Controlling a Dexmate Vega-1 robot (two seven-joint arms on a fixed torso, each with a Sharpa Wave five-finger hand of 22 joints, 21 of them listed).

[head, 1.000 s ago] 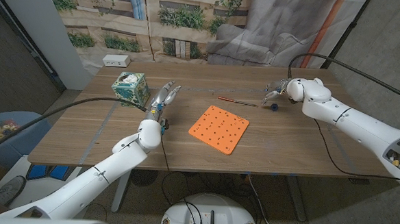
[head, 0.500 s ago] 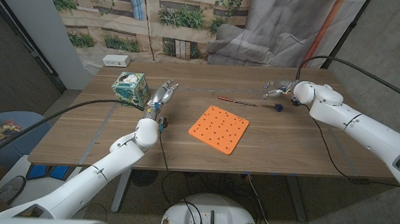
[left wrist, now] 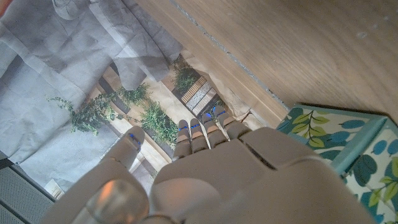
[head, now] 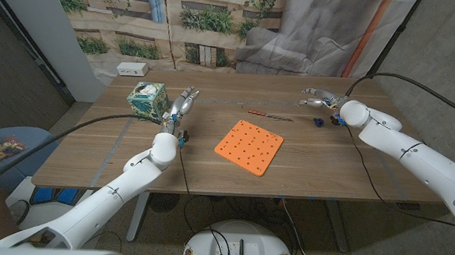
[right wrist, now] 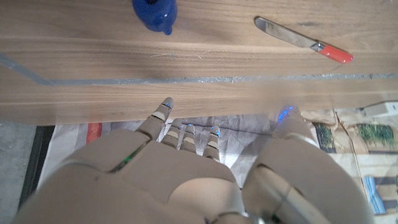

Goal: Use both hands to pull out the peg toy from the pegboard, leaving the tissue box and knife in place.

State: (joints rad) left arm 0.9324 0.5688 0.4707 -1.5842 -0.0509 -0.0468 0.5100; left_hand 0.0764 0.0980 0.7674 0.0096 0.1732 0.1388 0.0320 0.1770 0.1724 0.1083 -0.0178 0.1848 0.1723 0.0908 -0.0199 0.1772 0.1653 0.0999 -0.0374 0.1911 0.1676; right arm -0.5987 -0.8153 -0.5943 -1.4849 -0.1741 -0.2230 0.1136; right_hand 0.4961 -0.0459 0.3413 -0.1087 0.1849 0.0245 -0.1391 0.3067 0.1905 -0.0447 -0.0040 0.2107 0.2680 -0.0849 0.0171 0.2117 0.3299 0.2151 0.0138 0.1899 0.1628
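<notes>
1. Though the task names a peg toy in the pegboard, one blue peg toy (head: 318,121) lies on the bare wooden table (head: 319,167), well apart from the board and just beside the right hand (head: 320,97).
2. One orange pegboard (head: 247,146) sits mid-table, its holes all unfilled.
3. One knife (head: 269,114) with a red handle lies beyond the board; the right wrist view shows it near the peg toy.
4. One tissue box (head: 148,101), teal with a leaf print, stands by the left hand (head: 179,106); no lettering is readable on it.
5. Both hands hold nothing, fingers spread.
</notes>
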